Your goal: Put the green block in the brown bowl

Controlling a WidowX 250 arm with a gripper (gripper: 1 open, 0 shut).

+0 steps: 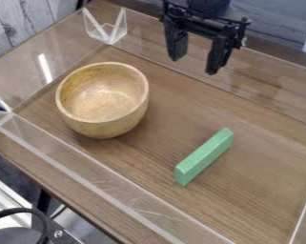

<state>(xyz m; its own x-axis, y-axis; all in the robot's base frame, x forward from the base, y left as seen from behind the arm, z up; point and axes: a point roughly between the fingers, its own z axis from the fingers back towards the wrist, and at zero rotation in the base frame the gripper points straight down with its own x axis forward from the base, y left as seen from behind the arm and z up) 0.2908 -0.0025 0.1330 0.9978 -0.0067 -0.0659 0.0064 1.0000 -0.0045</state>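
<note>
The green block point(204, 156) lies flat on the wooden table, right of centre and toward the front, angled from lower left to upper right. The brown bowl point(103, 98) stands upright at the left, its pale inside holding nothing. My gripper point(197, 53) hangs above the table's back edge, well behind and above the block, to the right of the bowl. Its two dark fingers point(175, 44) point down, spread apart with nothing between them.
Clear acrylic walls point(66, 167) border the table at the front and left. A small clear stand point(106, 26) sits at the back left corner. The wood surface point(263, 105) extends between bowl and block.
</note>
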